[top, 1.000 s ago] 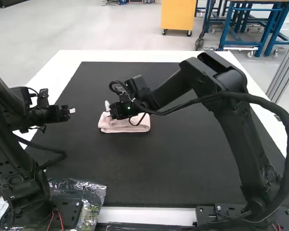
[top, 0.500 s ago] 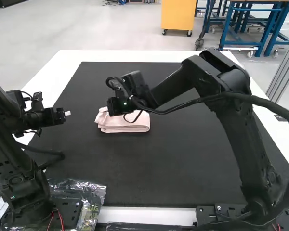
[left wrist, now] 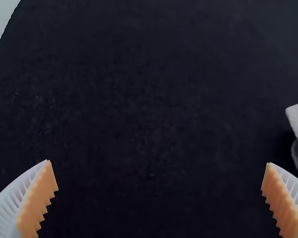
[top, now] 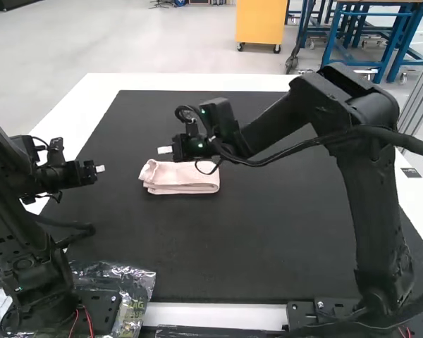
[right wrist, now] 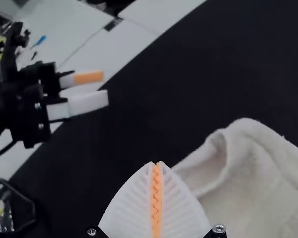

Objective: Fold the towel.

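- Towel (top: 187,181): pale pink, on the black mat (top: 233,246), in the far half and left of the mat's middle as the high view has it.
- Lies folded into a small flat pack. Layers stacked along the near side, edges roughly lined up; left end is looser and rounded.
- Right wrist view: the fold near that gripper's tips bulges up into a soft loop with a hollow under it. Can't tell the layer count.
- Right gripper (top: 163,150): over the towel's far side in the high view, tips pointing left. Fingers pressed together, no gap, orange pads (right wrist: 156,198) meeting face to face. No cloth between them. Can't tell if the outside of the fingers touches the towel.
- Left gripper (top: 101,168): near the mat's left side, apart from the towel, tips aimed toward it. In its own wrist view the ribbed white fingers stand wide apart, nothing between them, bare mat beyond. Towel corner shows near one finger there, not gripped.
- Left arm (top: 21,232) stands at left, right arm (top: 366,211) at right and reaches in over the mat. Black cable (top: 303,144) runs along the right arm and loops by its wrist.
- White table (top: 70,105) borders the mat.
- Clear crinkled plastic bag (top: 137,282) sits at the left arm's base, near edge of the table. Red wires (top: 89,320) at that base too.
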